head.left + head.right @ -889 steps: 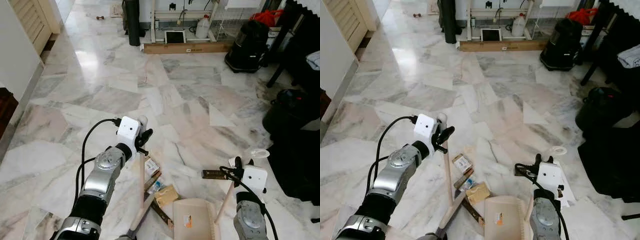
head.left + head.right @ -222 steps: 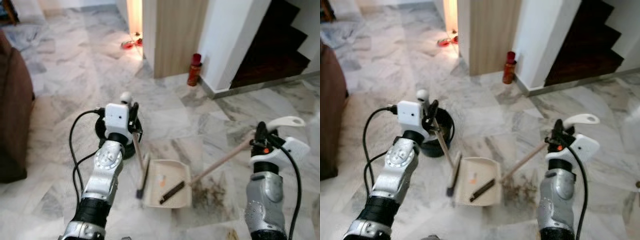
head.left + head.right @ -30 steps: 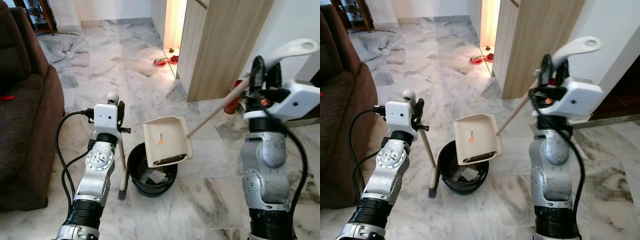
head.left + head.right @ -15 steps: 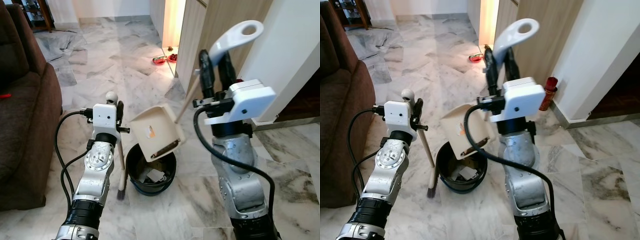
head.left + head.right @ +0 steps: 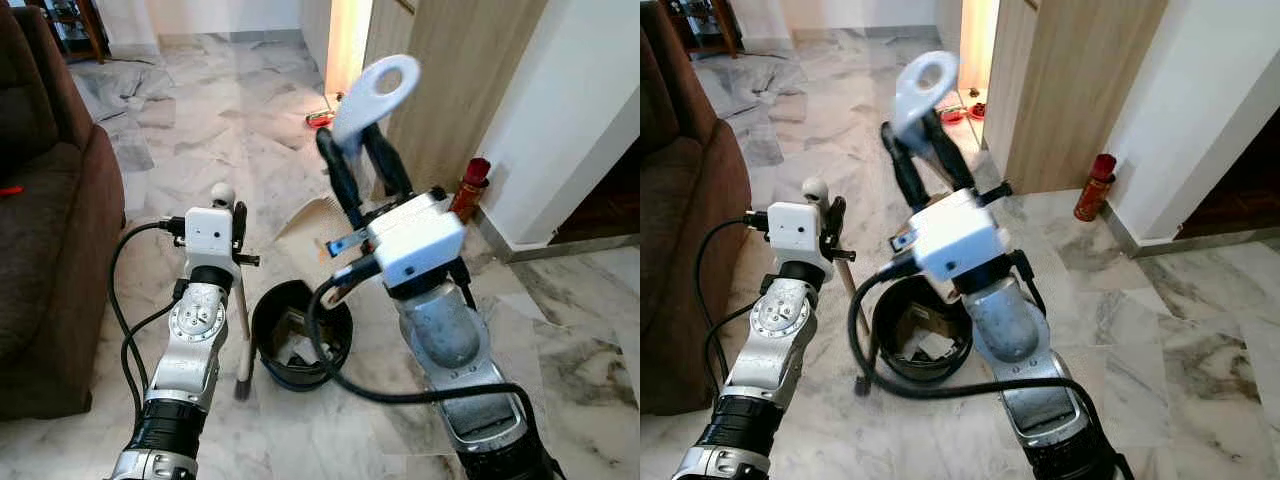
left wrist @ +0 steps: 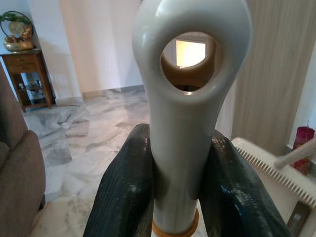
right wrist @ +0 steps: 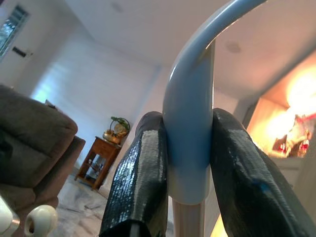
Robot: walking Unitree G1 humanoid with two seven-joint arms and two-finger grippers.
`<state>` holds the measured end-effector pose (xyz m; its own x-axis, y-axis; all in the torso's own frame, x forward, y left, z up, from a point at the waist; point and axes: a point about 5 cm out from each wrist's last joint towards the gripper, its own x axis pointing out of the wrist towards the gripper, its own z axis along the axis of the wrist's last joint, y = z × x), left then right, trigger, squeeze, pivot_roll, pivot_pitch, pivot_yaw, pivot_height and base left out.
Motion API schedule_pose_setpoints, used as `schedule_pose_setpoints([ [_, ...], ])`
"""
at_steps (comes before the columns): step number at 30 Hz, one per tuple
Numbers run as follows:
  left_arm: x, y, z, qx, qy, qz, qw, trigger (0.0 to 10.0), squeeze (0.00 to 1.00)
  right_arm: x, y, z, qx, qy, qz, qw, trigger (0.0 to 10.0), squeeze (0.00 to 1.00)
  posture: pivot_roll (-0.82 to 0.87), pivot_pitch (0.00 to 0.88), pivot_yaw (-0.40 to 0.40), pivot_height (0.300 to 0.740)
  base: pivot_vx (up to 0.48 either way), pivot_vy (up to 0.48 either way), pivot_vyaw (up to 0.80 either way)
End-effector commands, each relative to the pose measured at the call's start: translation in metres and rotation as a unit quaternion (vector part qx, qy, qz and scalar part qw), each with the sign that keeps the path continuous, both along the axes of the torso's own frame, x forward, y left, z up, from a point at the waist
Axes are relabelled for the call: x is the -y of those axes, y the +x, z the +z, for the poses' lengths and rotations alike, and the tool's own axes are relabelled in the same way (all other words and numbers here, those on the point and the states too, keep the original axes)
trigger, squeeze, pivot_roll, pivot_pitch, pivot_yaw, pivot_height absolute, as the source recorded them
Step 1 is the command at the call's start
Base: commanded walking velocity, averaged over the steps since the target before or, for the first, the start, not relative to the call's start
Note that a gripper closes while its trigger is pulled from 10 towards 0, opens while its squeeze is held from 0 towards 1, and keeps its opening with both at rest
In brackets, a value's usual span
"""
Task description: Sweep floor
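Observation:
My right gripper [image 5: 347, 135] is shut on the dustpan's white loop handle [image 5: 372, 88], raised in the middle of the head views. The beige dustpan [image 5: 300, 222] is tilted above the black bin [image 5: 268, 322] and mostly hidden behind my right arm. Scraps of litter [image 5: 303, 352] lie inside the bin. My left gripper [image 5: 237, 225] is shut on the broom handle [image 5: 224, 194], which stands upright left of the bin with its head on the floor. The left wrist view shows the fingers [image 6: 126, 192] clamped on the white handle top, and the right wrist view shows the right gripper [image 7: 187, 118] clamped likewise.
A brown sofa [image 5: 45, 210] stands at the left. A wooden panel [image 5: 455, 90] and white wall rise behind the bin, with a red bottle [image 5: 470, 185] at their foot. Red bowls [image 5: 320, 120] lie on the marble floor further back. Dark stairs are at the far right.
My right arm has swung leftward across the view, turning the dustpan over the bin, so the pan is now largely hidden behind the arm. The left arm and broom have moved too.

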<state>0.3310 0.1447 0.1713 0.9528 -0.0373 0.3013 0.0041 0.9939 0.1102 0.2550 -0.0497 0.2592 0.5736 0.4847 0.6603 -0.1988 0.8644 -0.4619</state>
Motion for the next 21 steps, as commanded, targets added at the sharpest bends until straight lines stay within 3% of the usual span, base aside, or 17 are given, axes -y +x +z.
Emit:
schedule_pose_setpoints([
  [1, 0.0032, -0.0008, 0.0149, 0.036, -0.002, -0.006, 0.999, 10.0, 0.0, -0.0059, -0.0176, 0.0177, 0.07, 0.003, 0.022, 0.997, 10.0, 0.0, 0.09, 0.095, -0.063, 0.74, 0.0, 0.0, 0.0],
  [12, 0.0031, -0.0003, 0.0157, 0.037, -0.002, -0.004, 0.999, 10.0, 0.0, -0.0135, -0.0221, 0.0171, 0.078, -0.007, 0.03, 0.996, 10.0, 0.0, 0.09, 0.099, -0.066, 0.74, 0.0, 0.0, 0.0],
  [21, 0.0032, -0.0008, 0.0156, 0.038, -0.003, -0.003, 0.999, 10.0, 0.0, -0.0134, -0.0211, 0.0158, 0.062, 0.012, 0.029, 0.998, 10.0, 0.0, 0.09, 0.1, -0.068, 0.74, 0.0, 0.0, 0.0],
])
